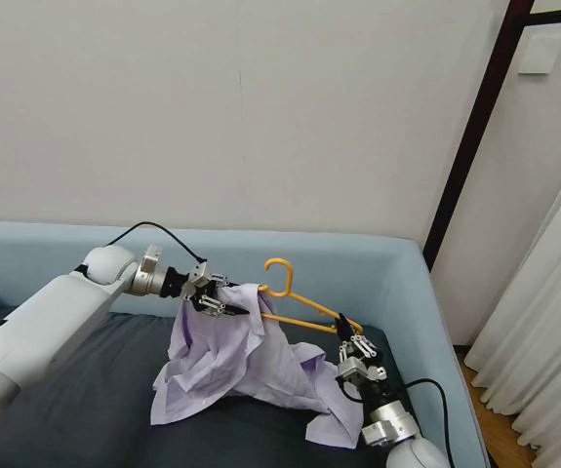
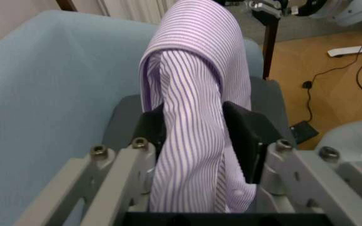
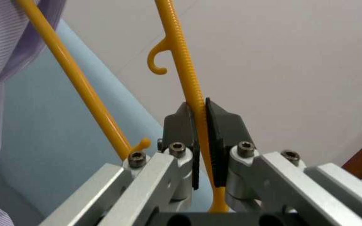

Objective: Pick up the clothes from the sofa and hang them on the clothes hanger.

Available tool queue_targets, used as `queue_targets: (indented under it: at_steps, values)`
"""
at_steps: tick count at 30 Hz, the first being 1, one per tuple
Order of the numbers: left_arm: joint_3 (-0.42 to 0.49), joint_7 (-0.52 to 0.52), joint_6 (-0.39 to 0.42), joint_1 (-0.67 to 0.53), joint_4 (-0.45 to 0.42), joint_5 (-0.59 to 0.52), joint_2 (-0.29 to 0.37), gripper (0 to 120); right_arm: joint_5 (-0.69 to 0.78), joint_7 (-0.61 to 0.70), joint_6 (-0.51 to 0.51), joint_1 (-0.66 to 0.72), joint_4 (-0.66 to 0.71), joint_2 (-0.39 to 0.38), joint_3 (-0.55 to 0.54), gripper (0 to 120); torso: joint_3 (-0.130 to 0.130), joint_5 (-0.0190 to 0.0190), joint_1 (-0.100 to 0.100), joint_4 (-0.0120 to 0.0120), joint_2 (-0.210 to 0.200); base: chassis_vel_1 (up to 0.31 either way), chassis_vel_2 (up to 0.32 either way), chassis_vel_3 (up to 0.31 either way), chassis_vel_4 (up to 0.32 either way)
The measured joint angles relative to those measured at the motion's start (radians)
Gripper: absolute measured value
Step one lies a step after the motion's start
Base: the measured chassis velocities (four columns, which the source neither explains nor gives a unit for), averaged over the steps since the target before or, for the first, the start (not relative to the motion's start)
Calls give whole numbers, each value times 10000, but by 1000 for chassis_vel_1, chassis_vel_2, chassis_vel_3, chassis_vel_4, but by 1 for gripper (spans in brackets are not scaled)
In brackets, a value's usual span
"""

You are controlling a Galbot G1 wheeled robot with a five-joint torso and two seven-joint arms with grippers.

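A lilac striped shirt (image 1: 231,366) hangs over the sofa seat, its top edge draped on one arm of an orange hanger (image 1: 295,297). My left gripper (image 1: 214,297) is closing on a fold of the shirt (image 2: 190,141) right beside the hanger's left end. The hanger tilts down to the right, where my right gripper (image 1: 353,346) is shut on its lower end. In the right wrist view the black pads (image 3: 222,129) clamp the orange hanger bar (image 3: 184,61), and a strip of the shirt (image 3: 5,42) shows beside it.
The sofa has a dark seat cushion (image 1: 75,390) and a pale blue back and arm (image 1: 397,283). A white wall stands behind. A dark door frame (image 1: 470,132) and white curtains (image 1: 548,331) are to the right. Cables lie on the wooden floor (image 2: 332,75).
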Motion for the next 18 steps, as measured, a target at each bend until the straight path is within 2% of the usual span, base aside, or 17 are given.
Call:
queue_targets:
  at_steps: [3,4,7,16,18]
  values:
    - [-128,234,45,-1,108,104,-34,18,1,51,11,-2,-12,8,0,4,0,0,-1,1,0,0,0,0,0]
    - [-128,234,45,-1,108,104,-34,18,1,51,11,-2,-12,8,0,4,0,0,-1,1,0,0,0,0,0]
    - [-277,418,110,0,192,183,-91,7,3,93,52,15,-40,14,-24,4,0,0,0,1,0,0,0,0,0]
    - [-359,457,245,80,248,198,-152,7,288,214,168,81,-61,14,-112,4,0,0,-1,1,0,0,0,0,0]
    - [-383,445,267,113,328,226,-182,7,840,172,319,64,-32,-17,-174,12,0,0,-1,1,0,0,0,0,0]
